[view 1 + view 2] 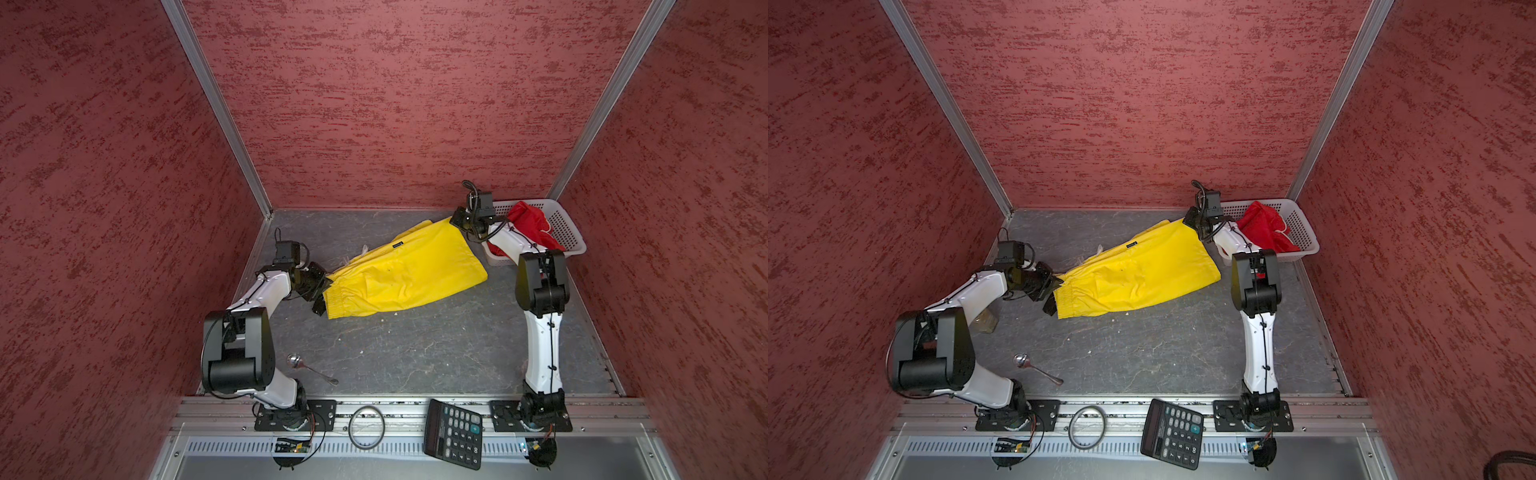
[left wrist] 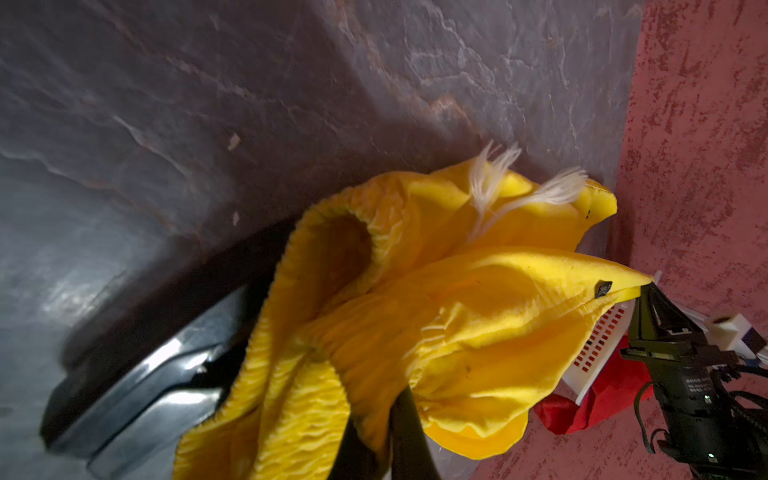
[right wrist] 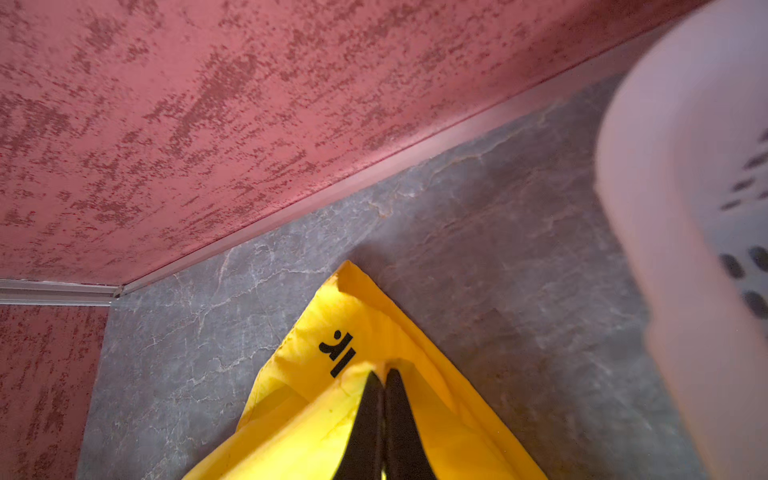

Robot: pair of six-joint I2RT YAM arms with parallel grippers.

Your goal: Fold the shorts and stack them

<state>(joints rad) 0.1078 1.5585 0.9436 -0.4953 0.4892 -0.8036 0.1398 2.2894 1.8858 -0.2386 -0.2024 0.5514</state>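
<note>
– So what carries everything?

– The grey table [image 1: 415,353], walled in red on three sides. The largest thing on it is the yellow shorts [image 1: 399,274], drawn out slantwise from near the table's left edge toward its far right corner.

– And the other pair?

– The red shorts [image 1: 530,226] lie bunched in the white basket [image 1: 575,241] in that far right corner, with neither arm on them.

– Who has the yellow pair?

– Both arms. The left gripper [image 1: 323,291] has its fingers pressed together on the gathered waistband [image 2: 291,332], and the left wrist view shows the elastic bunched round them. The right gripper [image 1: 456,222] pinches a leg-hem corner at the far end, just beside the basket. In the right wrist view its fingers lie closed flat on the cloth.

– Which way does the cloth run from each?

– Its long axis runs straight from one gripper to the other, waistband at the left and hems at the right. The small dark label [image 1: 397,245] sits on the far edge between them.

– What does the fold turn on, then?

– Probably a line alongside that axis: the two held ends go down together, with the far edge between them. Neither arm is nearer, since each holds its own end.
</note>
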